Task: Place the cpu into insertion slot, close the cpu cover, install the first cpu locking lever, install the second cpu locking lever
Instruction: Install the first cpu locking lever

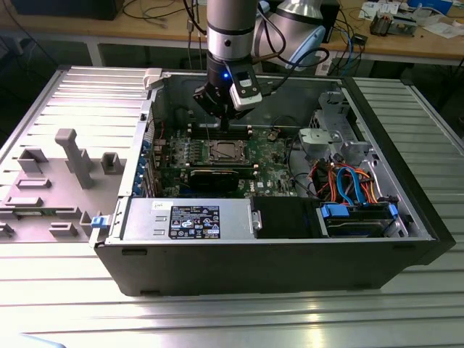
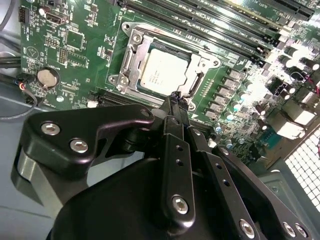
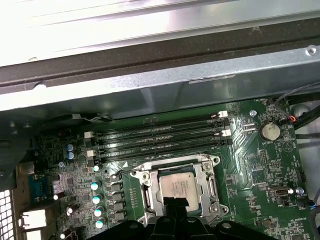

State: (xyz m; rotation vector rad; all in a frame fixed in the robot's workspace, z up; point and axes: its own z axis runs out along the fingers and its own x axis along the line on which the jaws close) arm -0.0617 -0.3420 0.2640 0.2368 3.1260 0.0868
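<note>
In the exterior view the gripper [image 1: 220, 125] hangs inside the open case [image 1: 406, 239]; the second wrist view goes closer — cpu [image 2: 162, 70] seated in the insertion slot [image 2: 131, 67], cpu cover [image 2: 202, 62] down, fingers [image 2: 175, 150] pressed together.

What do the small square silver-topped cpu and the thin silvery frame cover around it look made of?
The small square cpu: top looks like dull matte metal, even grey sheen without glints. The thin frame-like cpu cover: probably stamped sheet steel, brighter, with sharp highlights along its bent edges.
</note>
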